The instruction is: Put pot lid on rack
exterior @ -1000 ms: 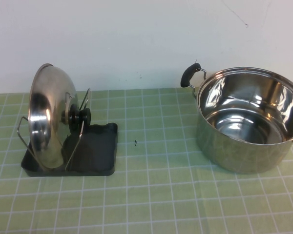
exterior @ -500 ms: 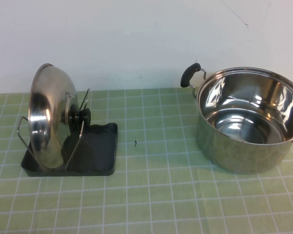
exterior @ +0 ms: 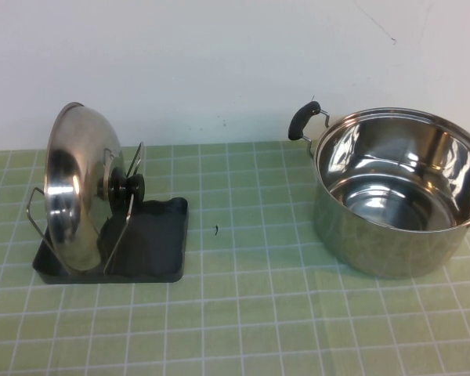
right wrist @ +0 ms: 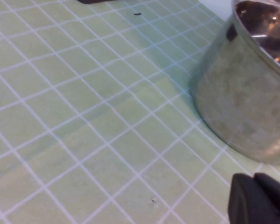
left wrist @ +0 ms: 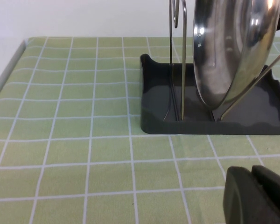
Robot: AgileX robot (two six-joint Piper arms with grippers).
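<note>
Two grippers are showing only in their own wrist views; neither arm is appearing in the high view. The left gripper [left wrist: 259, 196] is sitting low over the surface [exterior: 251, 313], on the near side of the rack [exterior: 153, 251] and apart from it, with its dark jaws seeming pressed together. The right gripper [right wrist: 259, 198] is hovering low over the surface well away from the rack, just beside the pot [exterior: 399, 192] and clear of its wall; its jaws also look pressed together and are holding nothing.

The surface is wearing a green cloth with a white grid. A small dark speck [exterior: 217, 230] is lying on it just right of the rack, between rack and pot.

The rack is standing on the left side of the surface, its dark grey tray flat on the cloth and its wire loops rising upright. The pot lid [exterior: 74, 188] is standing on edge in the rack, leaning between the wire loops, its lower rim resting down in the tray. Its black knob [exterior: 125, 186] is pointing right, toward the pot.

The pot is sitting upright and uncovered, well apart from the rack to the right, with one black handle [exterior: 301, 121] sticking out on the rack-facing far side. Behind the rack a plain white wall [exterior: 219, 63] is closing off the scene.
</note>
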